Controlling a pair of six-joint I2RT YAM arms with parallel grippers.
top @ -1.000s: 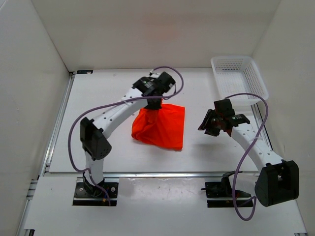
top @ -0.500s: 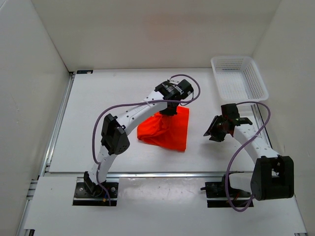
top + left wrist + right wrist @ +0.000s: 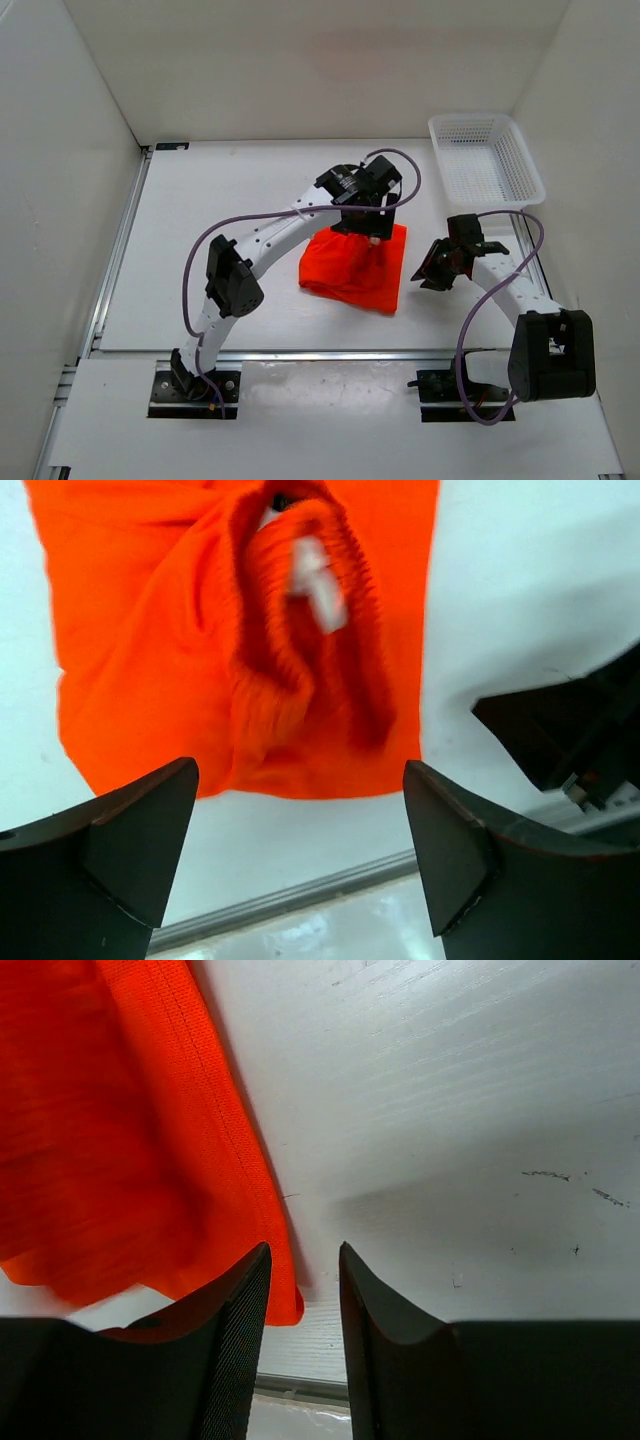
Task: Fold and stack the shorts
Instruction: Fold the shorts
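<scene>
The shorts (image 3: pixel 352 268) lie on the white table (image 3: pixel 200 250), a little to the right of its middle. They are a folded, nearly square packet of bright orange-red soft cloth. The front edge is a little rumpled. In the left wrist view the shorts (image 3: pixel 150 650) show a gathered, ribbed waistband in the middle. A white drawstring (image 3: pixel 315 572) lies on it, but it is blurred. In the right wrist view the shorts (image 3: pixel 110 1130) have a straight edge with a stitched hem and a fine weave.

The left gripper (image 3: pixel 370 230) hangs above the far edge of the shorts. Its two dark wedge-shaped fingers (image 3: pixel 140 840) are spread wide and nothing is between them. The right gripper (image 3: pixel 440 270) is just beside the right edge of the shorts, low over the table. Its black ribbed fingers (image 3: pixel 235 1350) stand with only a narrow gap between them, and the edge of the shorts and bare table show in this gap. The near corner of the cloth is just beside the left finger.

A white plastic mesh basket (image 3: pixel 487 160), rectangular, stands at the far right corner of the table, well apart from the shorts. A purple cable (image 3: pixel 250 214) loops along the left arm.
</scene>
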